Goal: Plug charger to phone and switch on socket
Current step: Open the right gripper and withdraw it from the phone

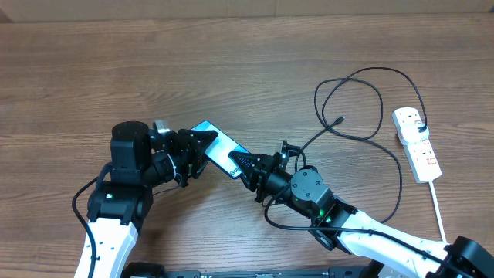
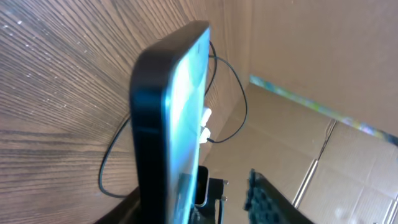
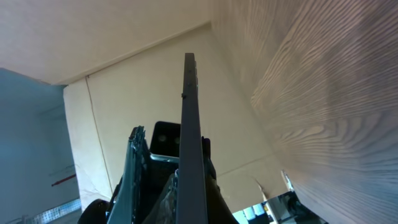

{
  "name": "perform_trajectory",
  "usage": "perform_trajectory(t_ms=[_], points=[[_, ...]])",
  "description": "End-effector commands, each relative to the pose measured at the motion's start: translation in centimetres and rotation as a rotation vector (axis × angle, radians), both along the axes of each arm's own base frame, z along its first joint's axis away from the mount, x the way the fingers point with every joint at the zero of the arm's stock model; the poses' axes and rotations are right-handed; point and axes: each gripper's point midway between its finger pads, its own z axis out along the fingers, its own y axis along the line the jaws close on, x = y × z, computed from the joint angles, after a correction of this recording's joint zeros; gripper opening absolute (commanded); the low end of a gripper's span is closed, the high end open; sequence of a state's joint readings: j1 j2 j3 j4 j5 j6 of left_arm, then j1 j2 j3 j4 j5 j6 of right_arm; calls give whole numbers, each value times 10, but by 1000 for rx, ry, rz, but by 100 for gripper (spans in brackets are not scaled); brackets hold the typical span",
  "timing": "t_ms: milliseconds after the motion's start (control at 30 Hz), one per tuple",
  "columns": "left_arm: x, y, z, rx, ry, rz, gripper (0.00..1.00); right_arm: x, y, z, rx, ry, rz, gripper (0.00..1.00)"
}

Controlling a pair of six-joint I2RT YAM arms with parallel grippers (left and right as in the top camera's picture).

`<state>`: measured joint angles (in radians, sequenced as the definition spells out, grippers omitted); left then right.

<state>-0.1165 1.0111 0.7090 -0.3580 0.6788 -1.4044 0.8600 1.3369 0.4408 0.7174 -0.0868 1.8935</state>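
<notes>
- Phone (image 1: 216, 144): I'm holding it tilted between both arms, likely passing it from right pincer to left.
- Right pincer (image 1: 241, 164) is clamping it; left pincer (image 1: 201, 153) is straddling it, grip I can't tell.

Teal-screened phone (image 1: 218, 147) angled mid-table — black charger (image 1: 382, 112) looped loose beside white socket (image 1: 417, 144).

Overhead: phone (image 1: 218, 147) shows most of its screen. Its near end is partly hidden under right gripper (image 1: 248, 166), and its far edge is partly covered by left gripper (image 1: 189, 157). Right wrist view: phone is edge-on, screen unseen, lower end cut off at btm edge. Left wrist view: phone blurred, btm cut off. Right of phone: socket (image 1: 417, 144) switches too small to read; charger (image 1: 340, 120) cable partly hidden behind right arm.
</notes>
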Motion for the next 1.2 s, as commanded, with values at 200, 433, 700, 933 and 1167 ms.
perform_trajectory(t_ms=[200, 433, 700, 933, 1167], points=[[-3, -4, 0, -3, -8, -28, 27, -7, 12, 29, 111, 3, 61, 4], [-2, -3, -1, 15, -22, -32, 20, -17, 18, 34, 124, -3, 128, 4], [-1, -2, -2, 19, -22, -26, 4, -17, 18, 33, 123, -2, 129, 4], [0, 0, -3, 30, -23, -14, 4, -23, 21, 33, 123, 1, 164, 25], [10, 17, -15, 194, -100, 16, 4, -37, 26, 23, 94, 38, 252, 59]])
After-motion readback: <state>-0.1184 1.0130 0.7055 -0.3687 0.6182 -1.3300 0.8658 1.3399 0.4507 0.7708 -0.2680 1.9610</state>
